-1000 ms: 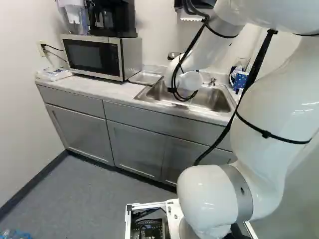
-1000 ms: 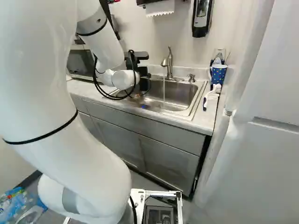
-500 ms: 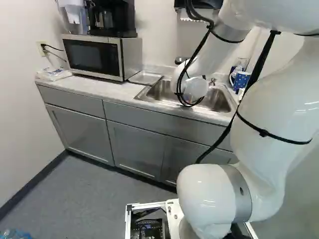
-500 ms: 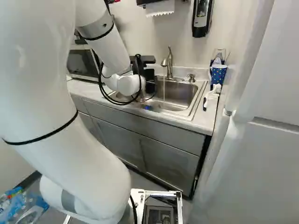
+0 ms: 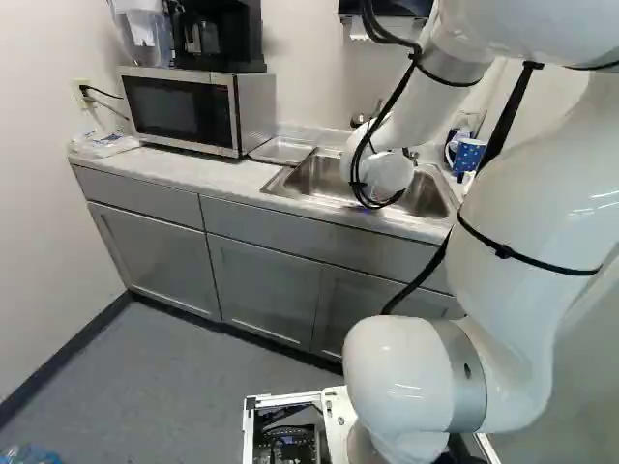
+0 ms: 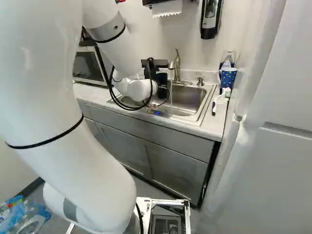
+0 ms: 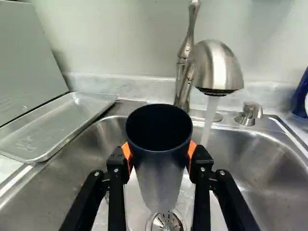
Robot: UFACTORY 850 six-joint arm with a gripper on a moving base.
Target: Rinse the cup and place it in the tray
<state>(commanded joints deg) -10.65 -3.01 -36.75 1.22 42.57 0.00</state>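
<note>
We had our gripper (image 6: 163, 83) closed on the dark cup (image 7: 161, 166), its orange pads (image 7: 126, 152) pressing from two sides. We held the cup over the sink (image 6: 189, 100), its mouth facing the wrist camera. Water (image 7: 210, 118) ran from the faucet (image 7: 219, 70) just to the right of the cup's rim. The metal tray (image 7: 53, 127) lay left of the sink, near the microwave (image 5: 179, 108), and a spotted blue mug (image 6: 227, 77) stood at the far right.

Cup (image 7: 159, 166), dark and tapering, pinched between my fingers (image 7: 115, 192), mouth upward over the sink basin (image 7: 269, 168), while the tray (image 7: 53, 125), shallow, silvery and rectangular, lies face up at the basin's side, nothing in it.
</note>
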